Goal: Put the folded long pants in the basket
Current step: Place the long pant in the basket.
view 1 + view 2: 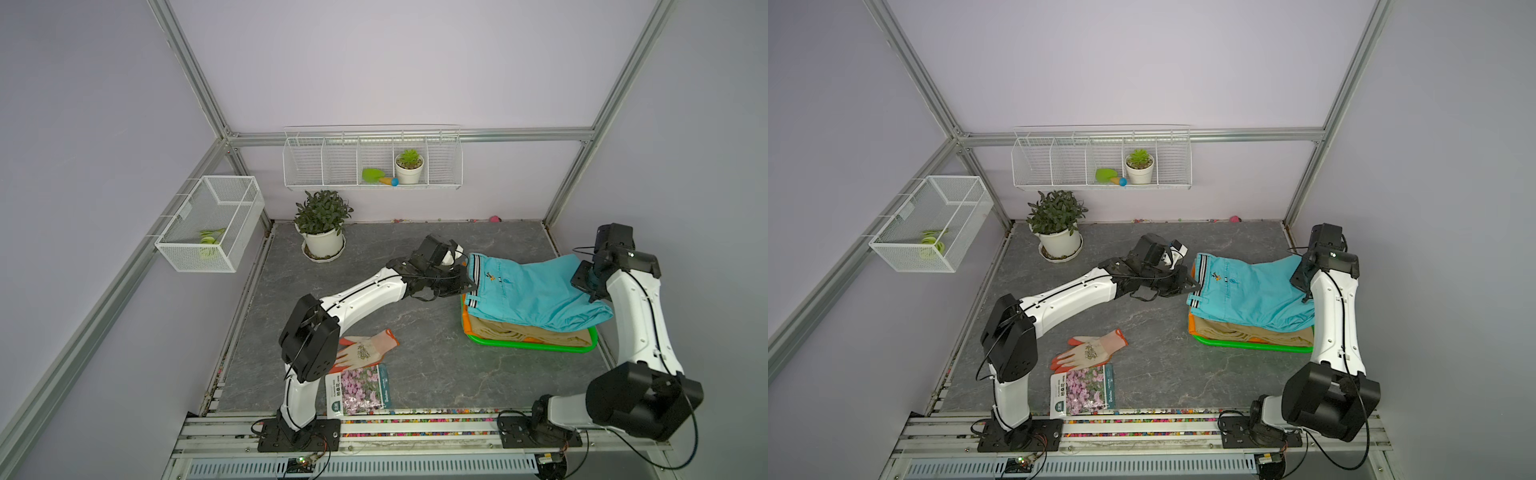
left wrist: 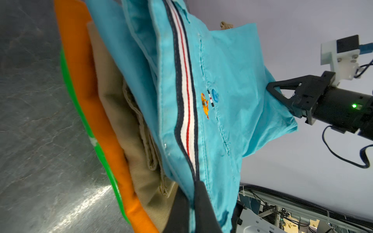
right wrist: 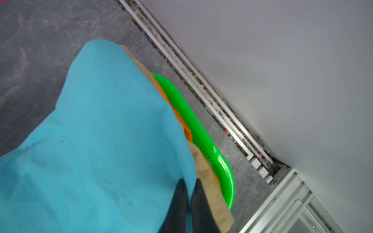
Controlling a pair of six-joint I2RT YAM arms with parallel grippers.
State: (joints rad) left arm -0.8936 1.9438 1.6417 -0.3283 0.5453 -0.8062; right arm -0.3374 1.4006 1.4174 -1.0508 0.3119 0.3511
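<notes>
Between the two grips, turquoise pants [image 1: 536, 291] sag onto khaki pants [image 2: 121, 121] and orange pants [image 2: 84, 90] in green basket [image 3: 201, 137] below. Left gripper [image 2: 192, 191] clamped on waistband [image 2: 185, 100], right gripper [image 3: 189, 187] on opposite end. Lower level, release together.

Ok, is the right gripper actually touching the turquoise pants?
Touching. The right wrist view shows the right gripper closed on the edge of the turquoise pants, cloth pinched between its black tips.

I worked inside a lab test booth: aluminium framing [image 1: 411, 135], plain lilac walls [image 1: 395, 62], slotted rails [image 1: 415, 444], exposed circuit board [image 1: 305, 460].
</notes>
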